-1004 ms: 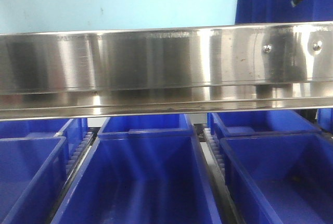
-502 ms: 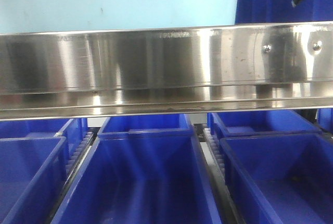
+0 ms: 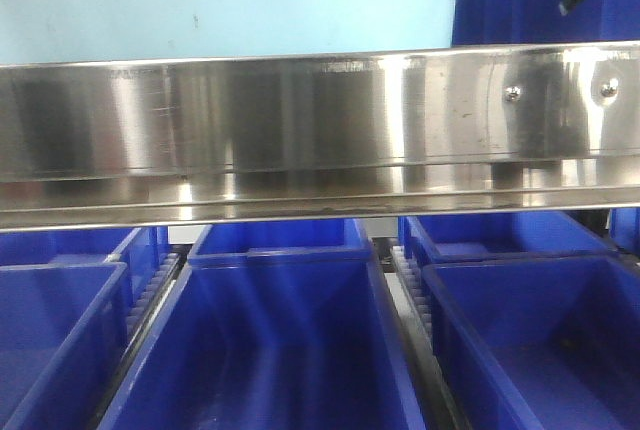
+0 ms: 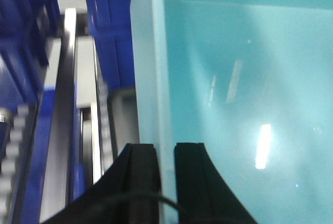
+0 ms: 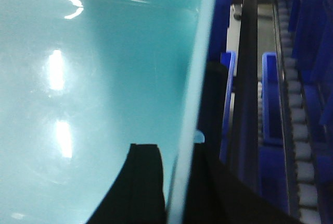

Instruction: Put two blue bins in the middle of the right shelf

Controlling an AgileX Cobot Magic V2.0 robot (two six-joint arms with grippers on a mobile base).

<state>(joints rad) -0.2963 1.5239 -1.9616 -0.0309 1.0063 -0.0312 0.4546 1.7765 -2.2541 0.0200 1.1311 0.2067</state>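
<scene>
- The left end effector (image 4: 164, 153) is clamped across the rim wall of the held bin (image 4: 244, 78), with one black finger on each face of the wall. The bin's inside is rendered pale turquoise in the wrist views.
- The right end effector (image 5: 176, 153) is likewise closed on a thin wall edge of that colour, with the hollow at 9 o'clock of it. It is judged likely, but not shown, that both grip one bin.
- No arm is seen in the front view, but the gripped bin shows above the steel shelf rail. The middle bin (image 3: 280, 350) sits at 6 o'clock under the steel shelf rail (image 3: 320, 120).
- The step in hand is judged to be the lift-out. Both grips are best raised together and kept level, since only a thin rim is pinched and a tilt could let it slip or twist.
- The steel shelf rail lies beneath the held bin, so the bin is better kept clear of it as it is drawn outward.
- Side room is tight. A roller track (image 4: 67, 104) runs at 9 o'clock of the left end effector, and neighbouring bins (image 5: 270, 104) stand just beside the right one at 3 o'clock.
- The right shelf's middle level is not in view.
</scene>
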